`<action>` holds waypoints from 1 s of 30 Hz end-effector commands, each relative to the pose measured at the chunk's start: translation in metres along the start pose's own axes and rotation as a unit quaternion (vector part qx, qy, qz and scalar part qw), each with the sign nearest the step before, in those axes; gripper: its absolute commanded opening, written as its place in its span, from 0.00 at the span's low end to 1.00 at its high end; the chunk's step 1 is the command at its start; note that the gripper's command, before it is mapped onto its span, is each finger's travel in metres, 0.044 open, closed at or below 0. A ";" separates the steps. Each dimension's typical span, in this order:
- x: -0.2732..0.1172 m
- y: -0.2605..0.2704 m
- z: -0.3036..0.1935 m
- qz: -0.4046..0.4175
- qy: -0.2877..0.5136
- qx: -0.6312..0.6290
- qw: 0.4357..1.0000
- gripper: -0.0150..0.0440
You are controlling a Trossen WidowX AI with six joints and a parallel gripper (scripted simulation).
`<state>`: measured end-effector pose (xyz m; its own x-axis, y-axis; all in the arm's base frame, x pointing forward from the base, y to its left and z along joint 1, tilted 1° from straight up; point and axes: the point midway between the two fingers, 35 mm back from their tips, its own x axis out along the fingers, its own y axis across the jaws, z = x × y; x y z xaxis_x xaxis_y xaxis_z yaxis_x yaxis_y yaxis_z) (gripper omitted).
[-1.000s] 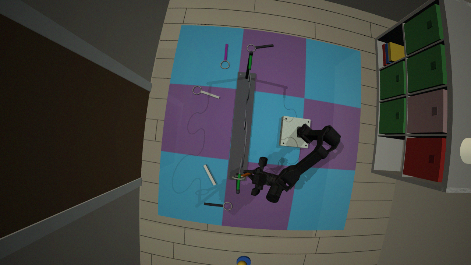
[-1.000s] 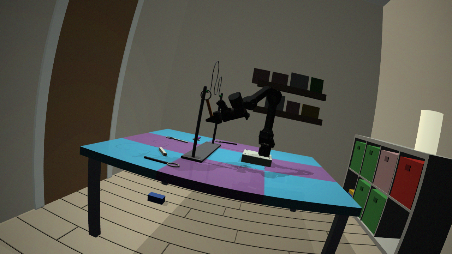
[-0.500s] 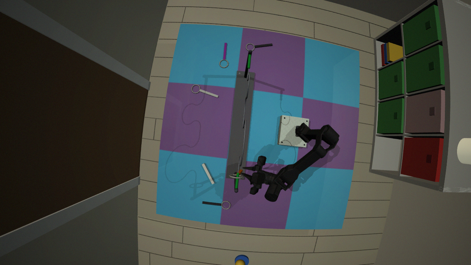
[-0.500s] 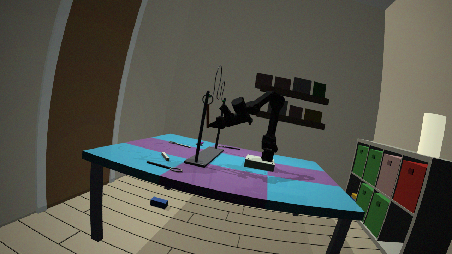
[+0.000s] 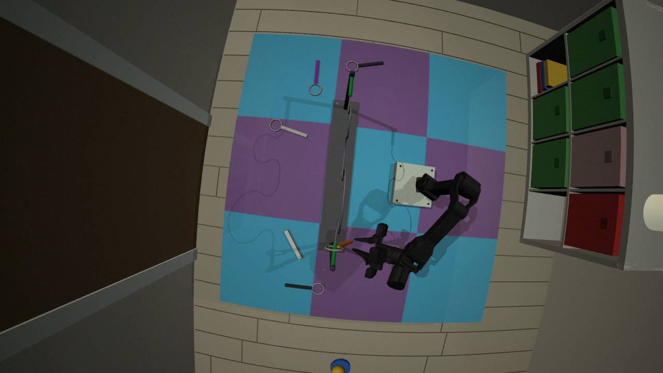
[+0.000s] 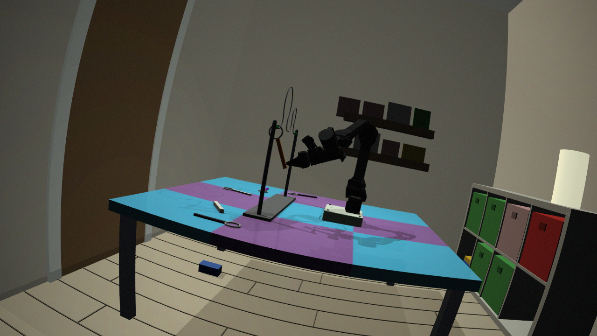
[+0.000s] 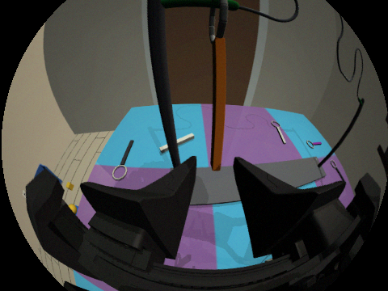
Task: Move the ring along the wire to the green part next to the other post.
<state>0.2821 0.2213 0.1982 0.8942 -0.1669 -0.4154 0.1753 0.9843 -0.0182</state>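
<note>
The ring [image 5: 327, 248] [image 6: 282, 132] [image 7: 222, 20] hangs on the green part [image 5: 333, 257] [image 7: 190, 3] next to the near post [image 6: 266, 171] [image 7: 162, 81], with the wire through it. Its orange handle [image 5: 345, 243] [image 6: 281, 153] [image 7: 218, 101] points down and slightly towards the arm. My gripper [image 5: 354, 244] [image 6: 288, 163] [image 7: 215, 161] is part open and empty. Its fingertips are just back from the handle's lower end, one to each side of it in the wrist view. The thin grey wire [image 6: 291, 87] [image 7: 279, 21] curves away to the other green part [image 5: 350, 86] at the far post [image 6: 289, 171].
The posts stand on a grey base [image 5: 333, 185] [image 7: 259, 183]. A white bar [image 5: 292, 244] [image 7: 177, 143], a black-handled ring [image 5: 298, 286], a white-handled ring [image 5: 294, 131] and a purple-handled ring [image 5: 317, 71] lie on the table. Another black-handled ring [image 5: 371, 63] lies by the far post.
</note>
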 end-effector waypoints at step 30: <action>-0.050 -0.002 0.001 -0.001 0.000 0.001 1.000 1.00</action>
<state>0.2375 0.2284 0.2187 0.8926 -0.1669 -0.4189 0.1740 0.9845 -0.0216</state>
